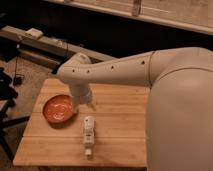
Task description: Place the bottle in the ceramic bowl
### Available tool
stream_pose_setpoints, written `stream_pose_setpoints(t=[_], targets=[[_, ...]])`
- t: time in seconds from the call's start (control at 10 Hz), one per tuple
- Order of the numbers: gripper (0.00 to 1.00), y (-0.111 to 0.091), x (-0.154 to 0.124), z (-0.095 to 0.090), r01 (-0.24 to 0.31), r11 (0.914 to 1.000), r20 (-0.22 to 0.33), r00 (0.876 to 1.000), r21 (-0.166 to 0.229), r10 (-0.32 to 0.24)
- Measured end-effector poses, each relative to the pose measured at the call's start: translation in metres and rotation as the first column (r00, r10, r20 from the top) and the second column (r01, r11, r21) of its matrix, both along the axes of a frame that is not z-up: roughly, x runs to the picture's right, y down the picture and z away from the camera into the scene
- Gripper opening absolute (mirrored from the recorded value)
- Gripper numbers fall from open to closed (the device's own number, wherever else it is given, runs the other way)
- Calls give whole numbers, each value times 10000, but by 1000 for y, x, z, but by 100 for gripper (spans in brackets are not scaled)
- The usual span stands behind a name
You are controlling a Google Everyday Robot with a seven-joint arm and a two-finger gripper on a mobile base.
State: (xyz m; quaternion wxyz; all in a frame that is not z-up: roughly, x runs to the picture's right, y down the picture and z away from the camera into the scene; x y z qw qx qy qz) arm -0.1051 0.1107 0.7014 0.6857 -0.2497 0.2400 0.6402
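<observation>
Camera view from above the robot's shoulder. We show the wooden table (122, 112) with both task objects resting on it. The bottle (88, 130) lies on its side near the middle of the front half, its long axis running roughly front to back; what we take to be the cap points toward the near edge, though the view is too soft for us to be sure. The ceramic bowl (46, 106) sits upright at the left side of the table, empty, near the bottle but not touching it.

The arm (117, 72) reaches in from the right and bends down over the board. The gripper (86, 101) hangs from the wrist above the table, just beside the bowl's right rim and a little behind the bottle's far end. It carries nothing that we can see, since the bottle lies free on the wood. The gripper is partly open.

We read this as the approach before the pick. The bottle lies flat, so a grasp from above across its slim body seems likely. The bowl is close, which should keep the carry short. One risk we judge plausible: the round bottle may roll if nudged.
</observation>
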Motion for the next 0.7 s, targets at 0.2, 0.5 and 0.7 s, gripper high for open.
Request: stream_pose_setpoints(t=[0.2, 0.5, 0.7], targets=[[65, 14, -5, 2, 80, 10000, -58, 10000, 8, -80], [65, 48, -11, 13, -93, 9995, 110, 9999, -293, 96], [65, 62, -3, 22, -429, 9972, 153, 9989, -606, 439]])
